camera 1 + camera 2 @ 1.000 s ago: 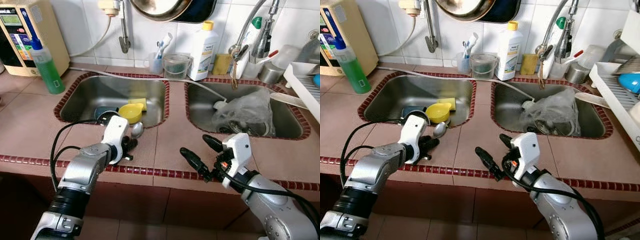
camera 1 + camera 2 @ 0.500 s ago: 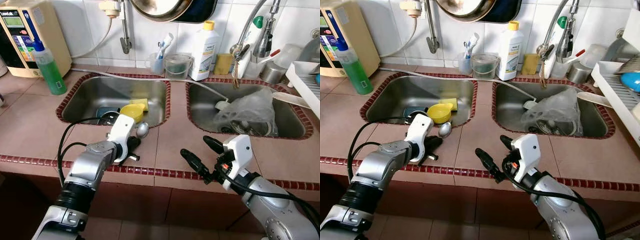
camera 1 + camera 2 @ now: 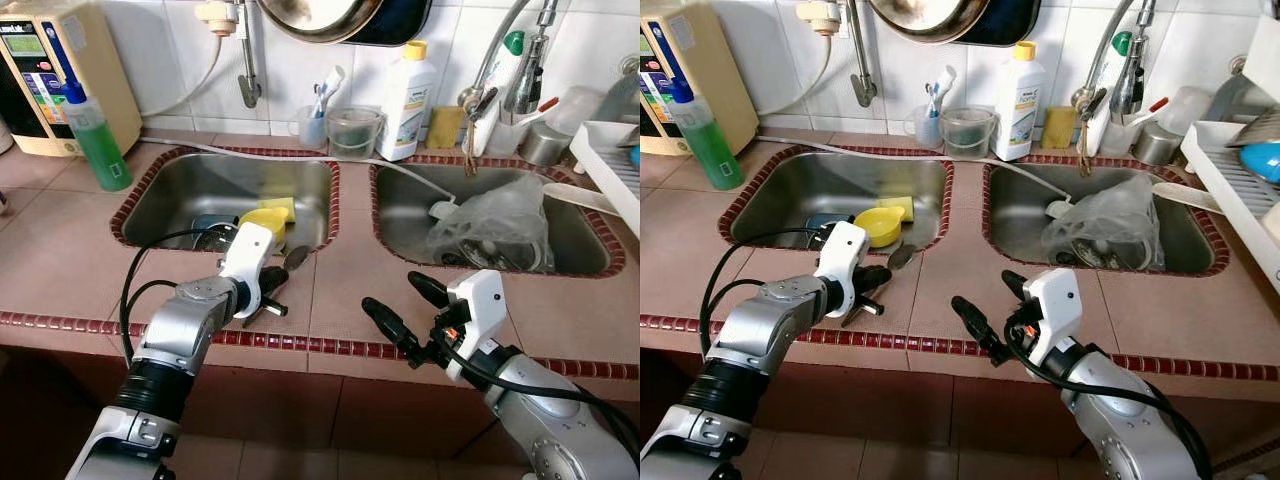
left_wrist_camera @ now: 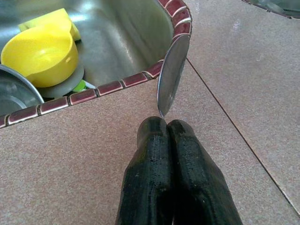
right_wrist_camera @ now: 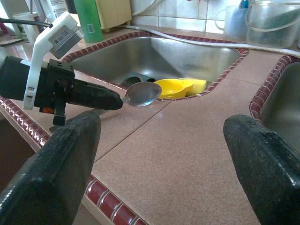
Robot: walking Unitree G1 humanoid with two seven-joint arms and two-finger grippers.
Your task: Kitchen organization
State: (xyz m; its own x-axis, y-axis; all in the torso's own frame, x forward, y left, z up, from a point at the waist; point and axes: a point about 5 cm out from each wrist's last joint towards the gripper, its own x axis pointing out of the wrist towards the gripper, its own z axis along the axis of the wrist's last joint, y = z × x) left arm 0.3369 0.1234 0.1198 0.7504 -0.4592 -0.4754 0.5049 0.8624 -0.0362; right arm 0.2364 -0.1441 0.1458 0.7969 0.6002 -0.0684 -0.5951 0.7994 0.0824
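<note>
Item: metal spoon [image 5: 142, 93], plain polished steel with an oval bowl, turned edge-on in the left wrist view. We found it raised above the tiled desk [image 3: 60, 240], at the front rim of the left sink [image 3: 190, 185], bowl toward the basin.

Left gripper [image 4: 165, 123]: jaws clenched on the spoon's handle just behind the bowl, the black fingers [image 4: 150, 164] pressed together, above the desk before the sink.

Right gripper [image 3: 398, 305]: jaws released and spread wide, grasping nothing, hovering over the desk's front edge between the two sinks.

Also noted: a yellow bowl [image 3: 878, 222] in the left sink; a clear plastic bag [image 3: 495, 220] in the right sink.
</note>
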